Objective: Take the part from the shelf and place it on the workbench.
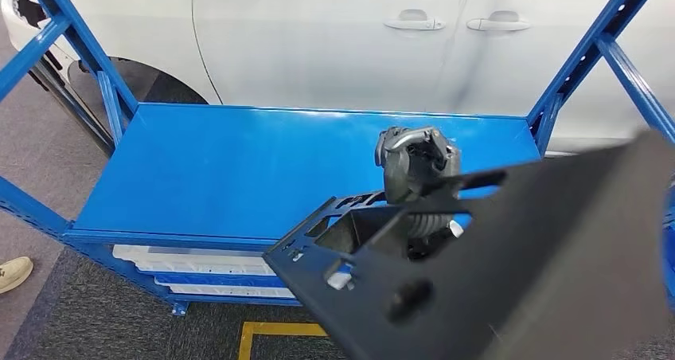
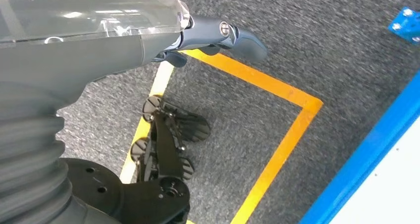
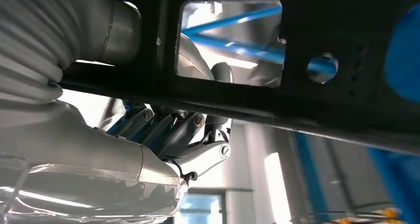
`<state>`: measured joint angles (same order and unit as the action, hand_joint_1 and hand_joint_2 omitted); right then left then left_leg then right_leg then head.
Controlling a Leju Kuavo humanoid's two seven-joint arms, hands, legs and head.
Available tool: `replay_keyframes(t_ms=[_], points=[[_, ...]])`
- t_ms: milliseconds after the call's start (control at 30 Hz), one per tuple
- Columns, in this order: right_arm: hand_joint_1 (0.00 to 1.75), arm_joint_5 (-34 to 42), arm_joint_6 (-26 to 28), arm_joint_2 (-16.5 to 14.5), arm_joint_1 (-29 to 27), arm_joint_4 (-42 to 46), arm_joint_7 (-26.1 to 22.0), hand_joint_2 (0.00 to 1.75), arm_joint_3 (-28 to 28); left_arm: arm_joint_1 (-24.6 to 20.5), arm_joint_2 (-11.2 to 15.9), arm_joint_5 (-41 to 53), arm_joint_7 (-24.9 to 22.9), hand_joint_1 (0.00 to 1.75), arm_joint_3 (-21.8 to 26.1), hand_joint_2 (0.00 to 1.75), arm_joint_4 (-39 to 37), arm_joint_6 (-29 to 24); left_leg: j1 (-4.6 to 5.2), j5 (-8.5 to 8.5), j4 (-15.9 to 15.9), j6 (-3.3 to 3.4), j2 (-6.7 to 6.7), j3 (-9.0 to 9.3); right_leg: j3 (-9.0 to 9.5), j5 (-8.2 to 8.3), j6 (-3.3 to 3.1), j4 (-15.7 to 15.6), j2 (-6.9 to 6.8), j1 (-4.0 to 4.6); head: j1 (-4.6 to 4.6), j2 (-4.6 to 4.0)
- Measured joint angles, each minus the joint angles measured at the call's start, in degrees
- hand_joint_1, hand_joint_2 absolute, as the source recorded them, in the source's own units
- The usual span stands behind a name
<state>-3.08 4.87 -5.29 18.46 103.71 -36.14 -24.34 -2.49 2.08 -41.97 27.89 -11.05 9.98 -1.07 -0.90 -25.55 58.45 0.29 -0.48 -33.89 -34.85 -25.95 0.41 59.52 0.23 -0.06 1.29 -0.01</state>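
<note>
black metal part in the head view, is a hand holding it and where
No: the right hand is an empty fist poking up past the flat black metal part's far edge.

Grey ribbed wrist cover, clear plastic shell over a smooth grey forearm, left hand [image 2: 218, 38] with dark fingers and silver screws, right hand [image 3: 188, 140] alike
</note>
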Motion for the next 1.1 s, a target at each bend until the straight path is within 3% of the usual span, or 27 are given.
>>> replay_keyframes(t_ms=[100,167,267,333,367,433,500,633,700,767,800,833,867,900,967,1000,1033,1100], points=[[1.75,0.72,-2.09,0.85,-2.26,4.63,-0.24,1.75,-1.22,-0.05,-0.02,-0.21,0.06,0.0,0.05,1.75,-0.01,-0.2,0.09,-0.19,-0.08,-0.94,0.04,0.18,0.54,0.13,-0.8,-1.17,0.05,0.16,0.0,-0.01],[1.75,0.91,-3.24,1.23,-3.29,6.95,-0.26,1.75,-2.3,-0.07,-0.09,-0.33,0.07,0.0,0.18,1.75,0.0,-0.53,0.01,-1.43,1.37,-1.54,0.11,-0.18,0.91,0.34,-1.51,-1.64,-0.04,-0.09,0.0,-0.01],[1.75,0.9,-4.59,1.7,-4.0,9.08,-0.32,1.75,-4.09,-0.07,-0.26,-0.32,0.07,0.0,0.39,1.75,-0.01,-0.89,-0.13,-6.6,10.89,-2.15,0.15,-4.26,1.12,0.39,-2.12,-1.85,-0.18,-0.07,0.0,-0.01],[1.75,1.06,-4.95,2.23,-3.98,9.47,-0.38,1.75,-5.07,-0.01,-0.33,-0.34,0.05,0.0,0.53,1.75,0.0,-0.9,-0.14,-7.9,15.63,-2.36,0.15,-6.39,1.12,0.38,-2.18,-1.8,-0.17,0.05,0.0,-0.01],[1.75,1.32,-5.01,2.52,-3.79,9.49,-0.42,1.75,-5.45,0.0,-0.35,-0.37,0.05,0.0,0.62,1.75,0.0,-0.86,-0.14,-6.93,14.88,-2.33,0.15,-5.98,1.16,0.37,-2.17,-1.76,-0.16,0.07,0.0,-0.01],[1.75,2.08,-5.01,3.07,-3.11,9.49,-0.43,1.75,-6.11,-0.04,-0.37,-0.47,0.06,0.0,0.83,1.75,0.01,-0.73,-0.13,-3.22,7.95,-1.98,0.16,-2.44,1.28,0.3,-2.04,-1.58,-0.13,0.08,0.0,-0.01],[1.75,3.06,-4.94,3.53,-2.08,9.49,-0.01,1.75,-6.68,-0.13,-0.38,-0.61,0.05,0.0,0.99,1.75,0.0,-0.66,0.08,-1.0,1.52,-1.39,0.14,0.76,1.19,0.26,-1.61,-1.23,-0.1,0.28,0.0,-0.01],[1.75,4.77,-4.5,4.3,0.36,9.49,1.93,1.75,-7.83,-0.21,-0.51,-1.03,-0.17,0.0,1.27,1.75,0.0,-0.72,0.24,-0.11,-0.23,-0.05,0.12,1.1,0.73,0.36,-0.33,-0.95,-0.04,0.33,-0.01,0.0],[1.75,5.59,-3.86,4.78,1.59,9.48,2.63,1.75,-8.29,-0.32,-0.65,-1.14,-0.24,0.0,1.4,1.75,0.0,-0.76,-0.02,0.62,-0.72,0.74,0.28,0.73,-0.31,-2.38,0.33,1.86,-0.02,0.2,-0.01,-0.01],[1.75,6.45,-3.05,5.39,2.5,9.4,3.02,1.75,-8.66,-0.45,-0.68,-1.18,-0.25,0.0,1.48,1.75,0.01,-0.82,-0.01,1.2,-0.75,1.12,0.36,-0.05,-2.81,-7.17,0.93,8.96,-0.05,-0.13,0.0,-0.01],[1.75,6.86,-2.75,5.69,2.8,9.33,3.12,1.75,-8.83,-0.47,-0.68,-1.18,-0.25,0.0,1.5,1.75,0.01,-0.89,0.02,1.48,-0.68,1.14,0.37,-0.52,-4.01,-8.93,1.16,12.6,-0.05,-0.26,-0.01,-0.01],[1.75,7.22,-2.47,5.97,3.02,9.26,3.19,1.75,-8.98,-0.46,-0.71,-1.18,-0.26,0.0,1.52,1.75,0.01,-0.98,0.03,1.77,-0.58,1.1,0.37,-0.99,-4.45,-9.61,1.33,14.67,-0.05,-0.35,-0.01,-0.01],[1.75,7.59,-2.23,6.21,3.25,9.2,3.23,1.75,-9.14,-0.46,-0.76,-1.18,-0.27,0.0,1.56,1.75,0.01,-1.1,0.02,2.04,-0.44,1.02,0.36,-1.48,-3.83,-9.2,1.43,14.61,-0.06,-0.45,0.0,-0.01],[1.75,7.89,-2.01,6.4,3.53,9.17,3.25,1.75,-9.32,-0.46,-0.83,-1.18,-0.29,0.0,1.62,1.75,0.01,-1.21,0.02,2.29,-0.28,0.9,0.34,-1.92,-2.0,-7.9,1.46,12.11,-0.08,-0.55,0.0,0.0],[1.75,8.28,-1.76,6.61,4.14,9.16,3.23,1.75,-9.73,-0.5,-0.95,-1.18,-0.37,0.0,1.78,1.75,0.01,-1.48,0.04,2.77,0.04,0.51,0.27,-2.63,3.35,-5.2,1.23,3.73,-0.08,-0.59,0.0,0.0],[1.75,8.35,-1.74,6.66,4.36,9.17,3.21,1.75,-9.9,-0.52,-0.98,-1.18,-0.42,0.0,1.86,1.75,0.01,-1.61,0.07,3.05,0.1,0.22,0.24,-2.81,5.18,-4.28,0.97,0.6,-0.03,-0.46,-0.01,0.0],[1.75,8.37,-1.73,6.69,4.53,9.17,3.19,1.75,-10.04,-0.54,-1.0,-1.19,-0.46,0.0,1.94,1.75,0.01,-1.73,0.1,3.35,0.11,-0.13,0.21,-2.92,6.09,-3.92,0.67,-1.2,0.03,-0.3,-0.01,-0.01],[1.75,8.37,-1.62,6.74,4.69,9.18,3.1,1.75,-10.35,-0.53,-1.02,-1.22,-0.58,0.0,2.13,1.75,0.0,-1.92,0.12,4.12,-0.16,-0.9,0.17,-3.05,5.71,-3.37,-0.05,-1.58,0.11,-0.03,0.0,0.0]])
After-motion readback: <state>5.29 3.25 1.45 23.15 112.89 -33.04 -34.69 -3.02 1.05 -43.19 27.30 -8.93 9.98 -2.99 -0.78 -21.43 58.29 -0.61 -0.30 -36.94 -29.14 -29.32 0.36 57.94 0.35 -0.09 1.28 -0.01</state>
